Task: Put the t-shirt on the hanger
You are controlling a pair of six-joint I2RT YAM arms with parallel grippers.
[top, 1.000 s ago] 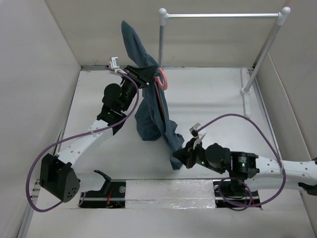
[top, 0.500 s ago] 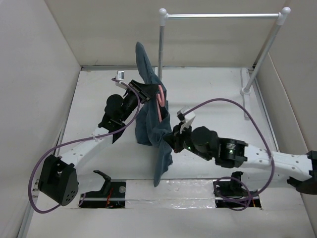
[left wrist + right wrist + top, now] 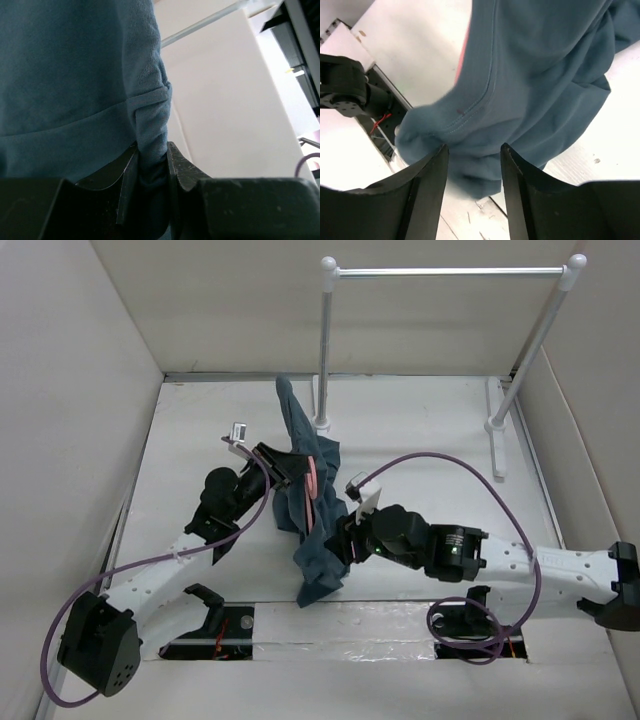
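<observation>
Since draping needs slack, holds t-shirt (image 3: 322, 515) bunched around hanger (image 3: 312, 478) above mid-worktop (image 3: 420, 430): left tool (image 3: 152, 150) clenched on a fold for lift, right tool (image 3: 472, 149) parted at the lower cloth, gripping nothing.

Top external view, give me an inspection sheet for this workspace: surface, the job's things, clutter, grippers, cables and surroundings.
Surface: white table, bare around the arms.
Job's things: t-shirt bunched mid-table, one end raised; hanger mostly wrapped in the cloth, only a pink strip showing. Whether it is threaded through cannot be told.
Clutter: nothing seen.
Grippers: left gripper shut on a fold of the t-shirt; right gripper open, with cloth just ahead of its fingers.
Cables: purple cables loop off both arms, clear of the cloth.
Surroundings: rail on white posts at the back; plain walls.
</observation>
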